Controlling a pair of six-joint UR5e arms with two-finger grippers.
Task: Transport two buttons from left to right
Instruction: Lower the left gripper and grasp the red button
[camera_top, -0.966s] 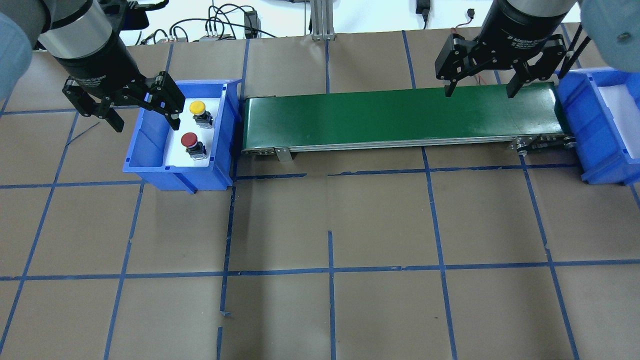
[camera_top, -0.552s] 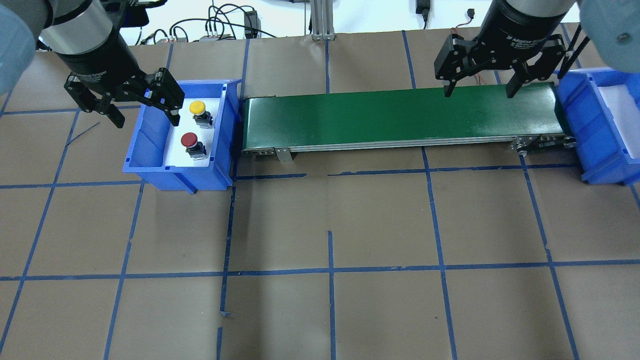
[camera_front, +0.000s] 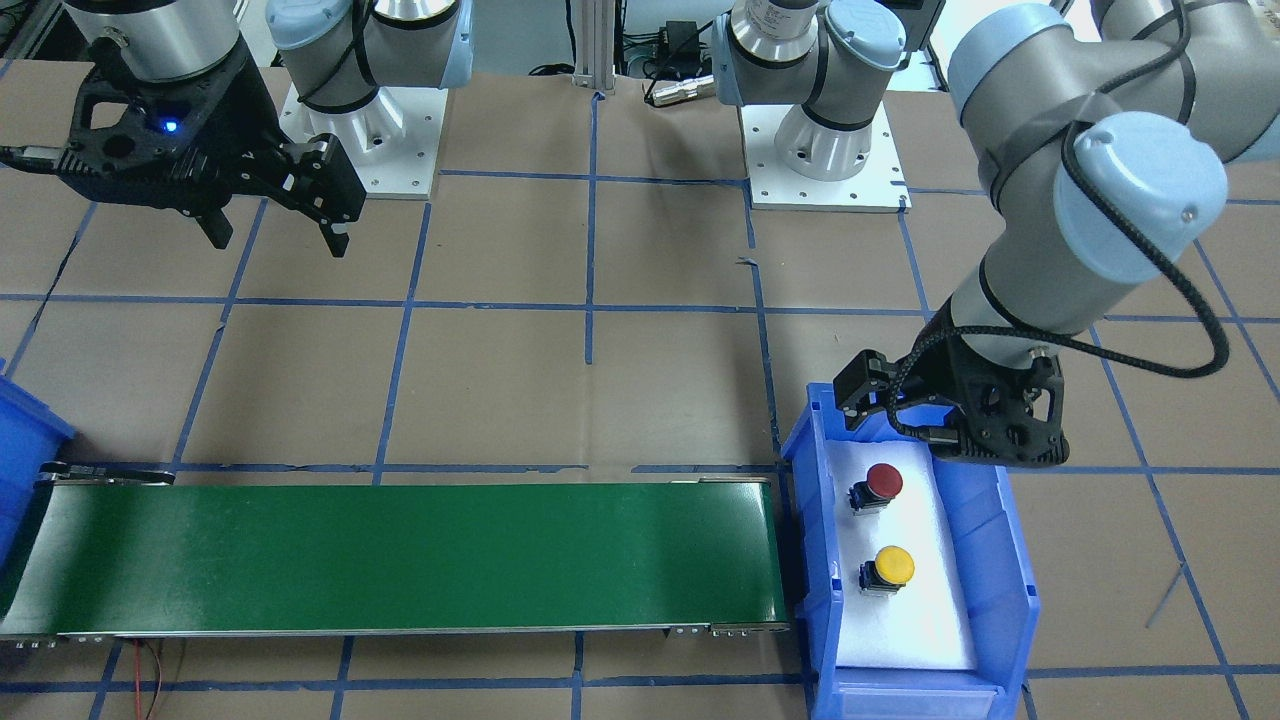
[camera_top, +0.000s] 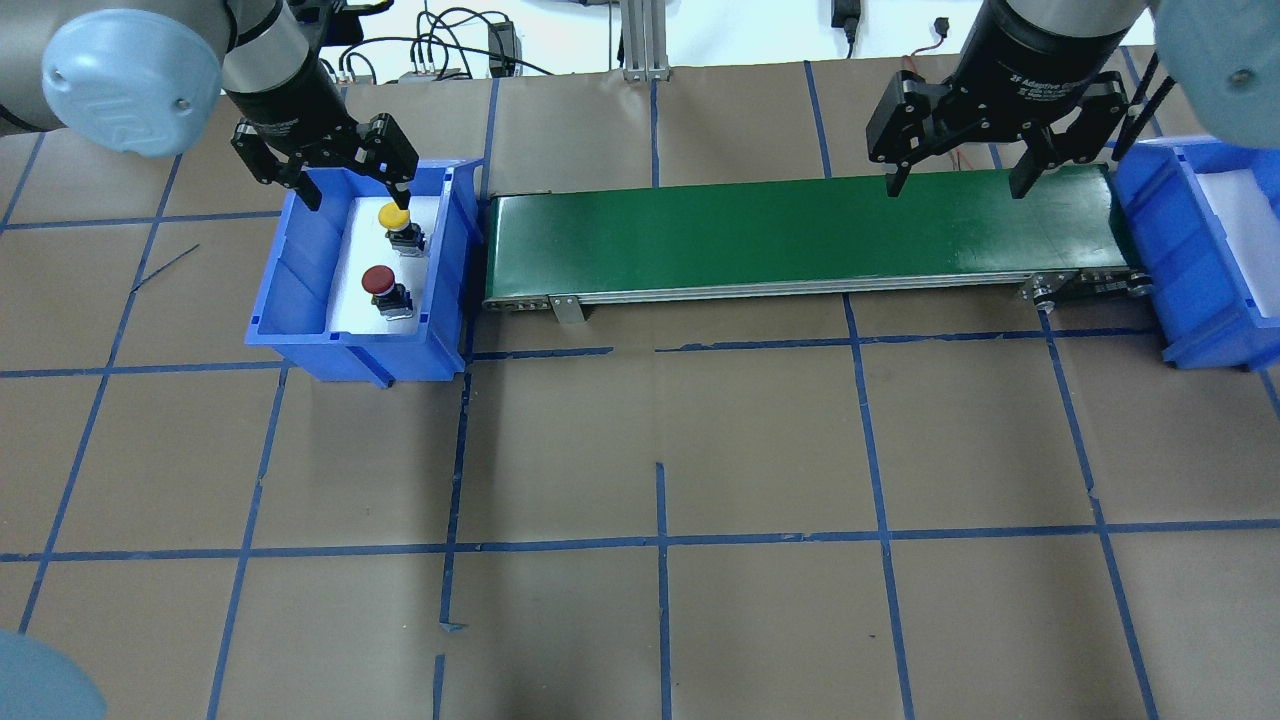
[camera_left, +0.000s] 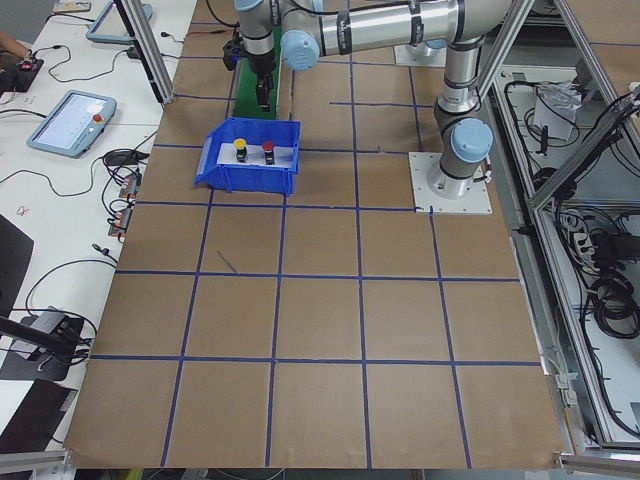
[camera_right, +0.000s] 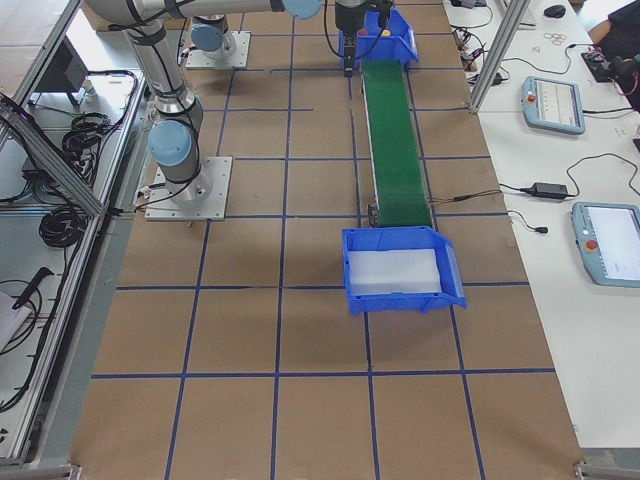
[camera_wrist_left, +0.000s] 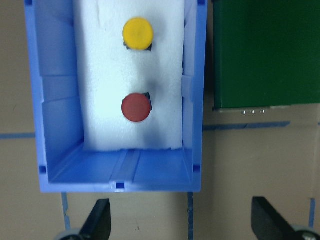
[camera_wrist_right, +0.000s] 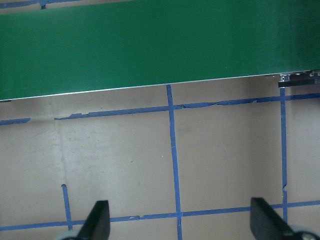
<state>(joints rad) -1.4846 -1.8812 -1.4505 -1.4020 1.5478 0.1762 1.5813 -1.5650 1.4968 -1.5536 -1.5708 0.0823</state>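
From overhead: shows the left tool (camera_top: 355, 192) spread wide, empty, above the far end of the left bin (camera_top: 300, 345), set a little left of the yellow button (camera_top: 394, 214); red button (camera_top: 378, 281) nearer, both upright on white foam (camera_top: 347, 296). Shows the right tool (camera_top: 952, 180) wide too, over the right end of the belt (camera_top: 750, 235). From the left wrist: puts both buttons ahead of the fingers (camera_wrist_left: 98, 222), not between. Better to centre over 1 cap, drop straight, close low under it, keep off the bin wall.
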